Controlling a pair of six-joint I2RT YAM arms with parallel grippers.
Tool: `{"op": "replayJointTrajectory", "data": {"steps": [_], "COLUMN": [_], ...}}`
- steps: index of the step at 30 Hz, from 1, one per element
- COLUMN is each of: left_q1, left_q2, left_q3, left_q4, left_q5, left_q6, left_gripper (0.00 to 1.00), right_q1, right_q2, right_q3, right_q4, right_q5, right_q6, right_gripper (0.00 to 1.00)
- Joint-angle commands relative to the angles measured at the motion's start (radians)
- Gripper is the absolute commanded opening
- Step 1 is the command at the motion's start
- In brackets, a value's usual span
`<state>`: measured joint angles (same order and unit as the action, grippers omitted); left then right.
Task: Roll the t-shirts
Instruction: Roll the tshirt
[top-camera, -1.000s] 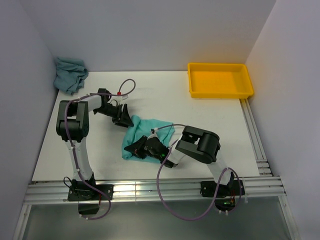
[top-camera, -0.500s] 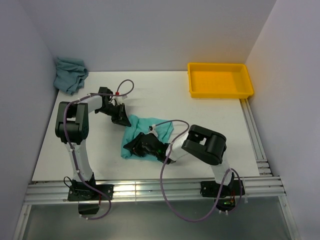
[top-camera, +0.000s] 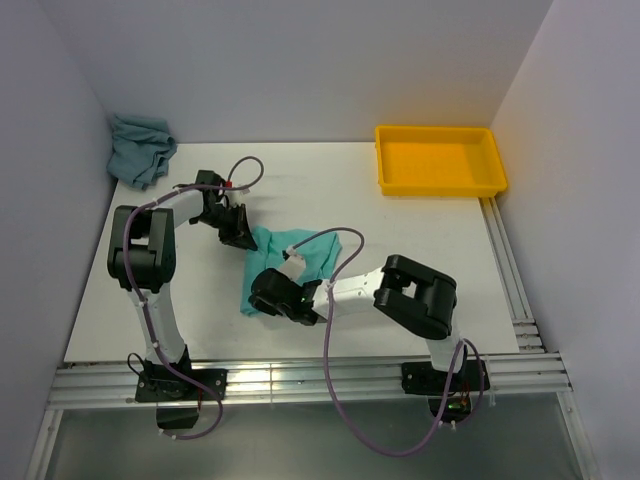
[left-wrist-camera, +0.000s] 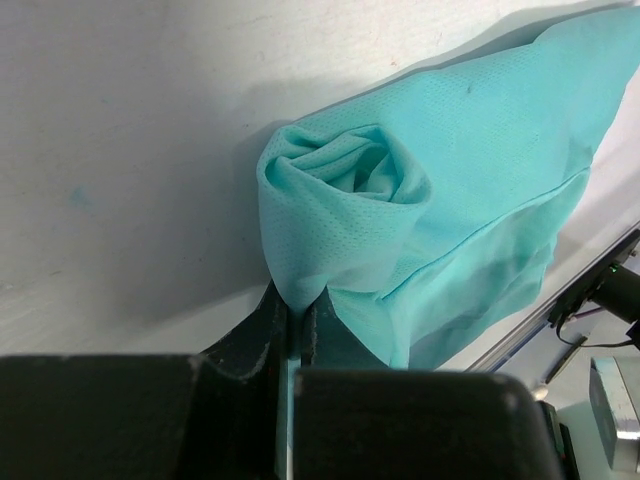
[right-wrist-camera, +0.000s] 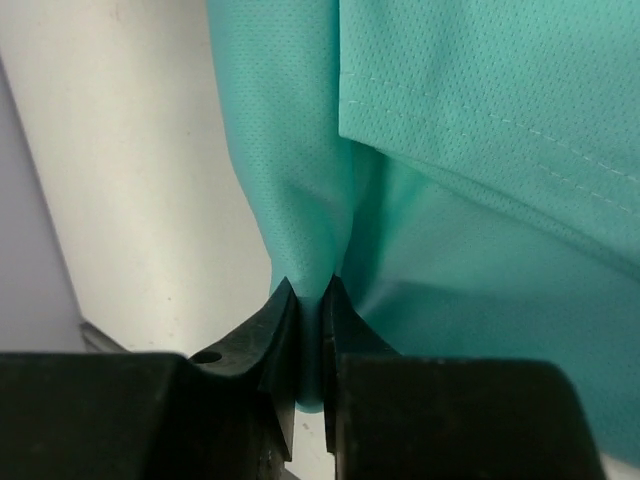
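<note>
Kept black-and-white left arm (top-camera: 140, 250) upright over its base, elbow folded high, forearm reaching forward and to the right. Clamped black two-finger left gripper (left-wrist-camera: 297, 306) tight on fold of bright mint-turquoise t-shirt (left-wrist-camera: 470, 150), jaws almost meeting. Held black-and-white right arm (top-camera: 415, 295) low, elbow bent, forearm stretched leftward. Pinched black two-finger right gripper (right-wrist-camera: 310, 298) on edge of same cloth, thin fabric caught between narrow-set jaws.
</note>
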<state>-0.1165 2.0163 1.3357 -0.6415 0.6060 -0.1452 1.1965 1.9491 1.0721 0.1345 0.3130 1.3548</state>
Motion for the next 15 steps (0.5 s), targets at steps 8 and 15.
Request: {"op": "replayJointTrajectory", "data": {"steps": [8,15], "left_q1": [-0.011,-0.026], "left_q2": [-0.021,-0.028], "left_q3": [0.026,0.014], "left_q4": [0.026,0.022], "left_q5": [-0.19,-0.235], "left_q6": [0.01,0.018], "left_gripper": [0.0,0.0], "right_q1": [0.061,0.094], "right_q2": [-0.039,0.013], "right_q3": [0.141,0.469], "right_q4": [-0.38,-0.72], "right_q5": [0.101,0.235], "right_q6": [-0.062,-0.137], "right_gripper": [0.32,0.44]}}
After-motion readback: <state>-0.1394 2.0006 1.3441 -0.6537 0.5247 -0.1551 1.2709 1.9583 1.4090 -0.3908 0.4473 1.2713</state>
